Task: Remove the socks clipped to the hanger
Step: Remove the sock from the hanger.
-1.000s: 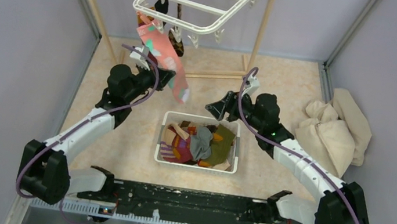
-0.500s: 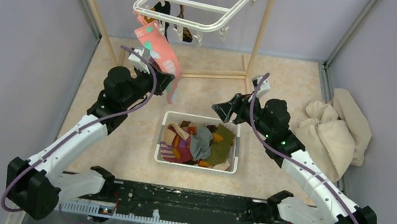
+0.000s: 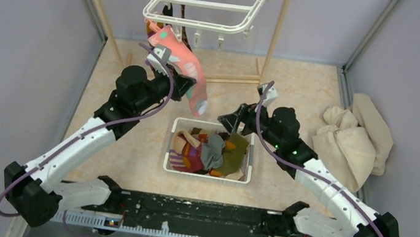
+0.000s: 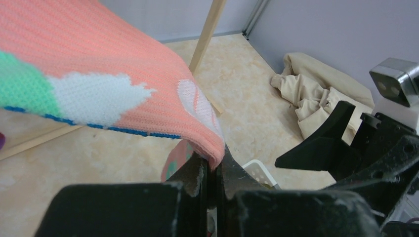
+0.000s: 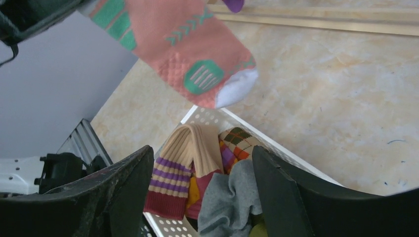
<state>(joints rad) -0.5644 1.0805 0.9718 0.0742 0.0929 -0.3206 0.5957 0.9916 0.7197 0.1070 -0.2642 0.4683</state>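
Note:
The white hanger (image 3: 211, 1) hangs at the top, with dark socks (image 3: 181, 9) dangling under it. My left gripper (image 3: 184, 84) (image 4: 213, 165) is shut on a pink sock with mint patches (image 3: 185, 65) (image 4: 99, 74). The sock drapes over the fingers, and its toe (image 5: 217, 89) hangs just past the basket's far edge. Its upper end reaches close to the hanger's near left corner; I cannot tell whether a clip holds it there. My right gripper (image 3: 229, 121) (image 5: 201, 150) stands open and empty above the basket's far right corner.
A white slotted basket (image 3: 207, 174) (image 5: 207, 116) between the arms holds several loose socks (image 3: 209, 149). A beige cloth heap (image 3: 353, 139) lies at the right wall. Wooden rack poles (image 3: 279, 29) stand behind, with a wooden bar (image 3: 225, 78) on the floor.
My left gripper has lifted and shifted right with the pink sock, which now drapes over it. The hanger has swung slightly. My right gripper moved right, then drew back left over the basket.

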